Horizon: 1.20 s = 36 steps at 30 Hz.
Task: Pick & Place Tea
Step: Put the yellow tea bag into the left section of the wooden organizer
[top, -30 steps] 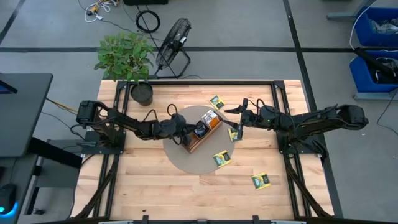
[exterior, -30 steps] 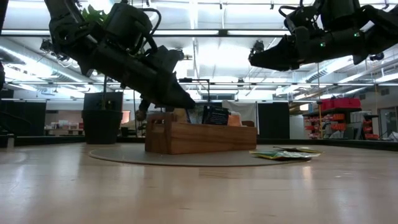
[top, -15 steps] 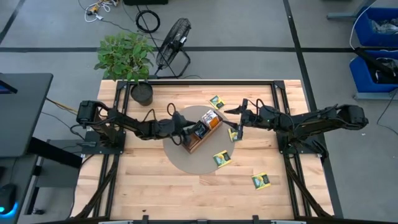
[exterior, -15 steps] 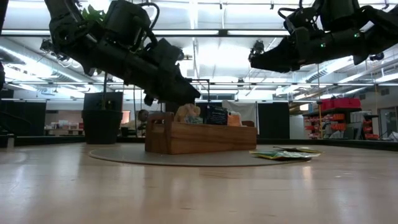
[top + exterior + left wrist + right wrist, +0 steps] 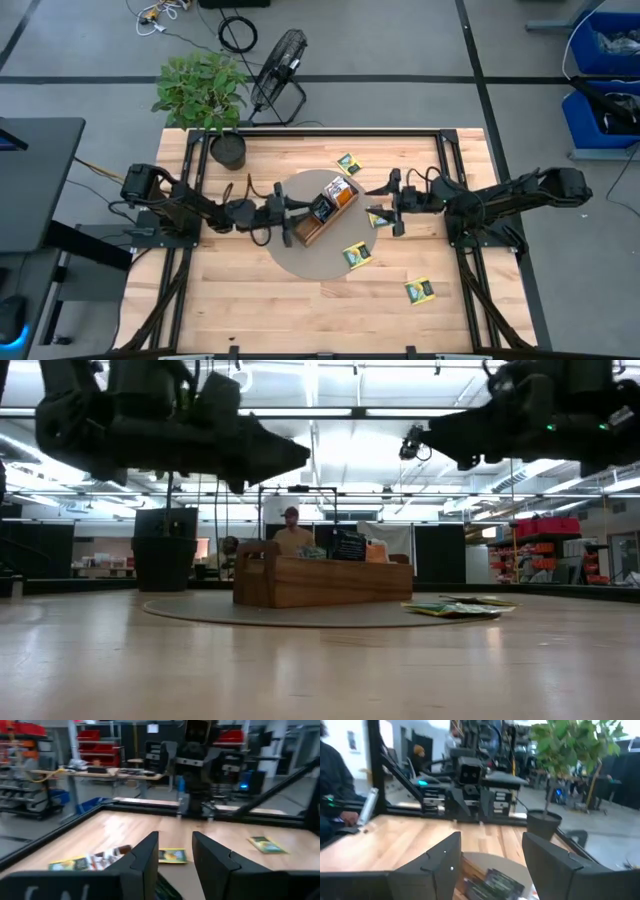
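Black fingers of the left gripper [image 5: 172, 862] are standing apart with nothing between them, hovering beside the tray [image 5: 322, 215]. The right gripper [image 5: 396, 214] is gaping empty over a packet [image 5: 377, 219]; I'd say it is needing a downward tilt, a drop and a pinch on the edge. Other packets [image 5: 356, 256] are lying loose nearby. The tray's compartments are blurring together.

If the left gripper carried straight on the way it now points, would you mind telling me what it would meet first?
Probably the wooden tray: the left gripper, open and empty, points level at its near end. In the low view it hangs above the tray's rim, so it might pass over.
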Each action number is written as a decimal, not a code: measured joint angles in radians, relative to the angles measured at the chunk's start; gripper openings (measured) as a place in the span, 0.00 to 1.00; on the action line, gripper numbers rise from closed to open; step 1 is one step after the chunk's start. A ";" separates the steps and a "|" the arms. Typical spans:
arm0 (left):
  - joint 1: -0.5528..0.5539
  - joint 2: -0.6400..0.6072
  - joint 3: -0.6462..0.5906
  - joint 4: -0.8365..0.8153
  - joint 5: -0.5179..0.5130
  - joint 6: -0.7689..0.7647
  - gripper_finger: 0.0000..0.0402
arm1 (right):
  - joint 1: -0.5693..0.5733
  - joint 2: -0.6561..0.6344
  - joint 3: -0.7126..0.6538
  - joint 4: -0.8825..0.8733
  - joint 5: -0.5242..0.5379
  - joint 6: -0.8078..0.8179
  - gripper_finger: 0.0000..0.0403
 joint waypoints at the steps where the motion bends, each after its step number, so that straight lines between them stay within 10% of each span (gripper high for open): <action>1: -0.004 0.000 -0.011 0.007 0.015 0.001 0.30 | 0.008 0.000 -0.018 0.027 0.000 -0.004 0.54; 12: -0.014 -0.016 -0.117 0.021 0.067 -0.071 0.30 | 0.017 -0.005 -0.070 -0.161 0.212 0.137 0.54; 36: -0.027 -0.016 -0.130 0.026 0.071 -0.064 0.30 | -0.121 -0.032 -0.008 -0.814 0.278 0.313 0.54</action>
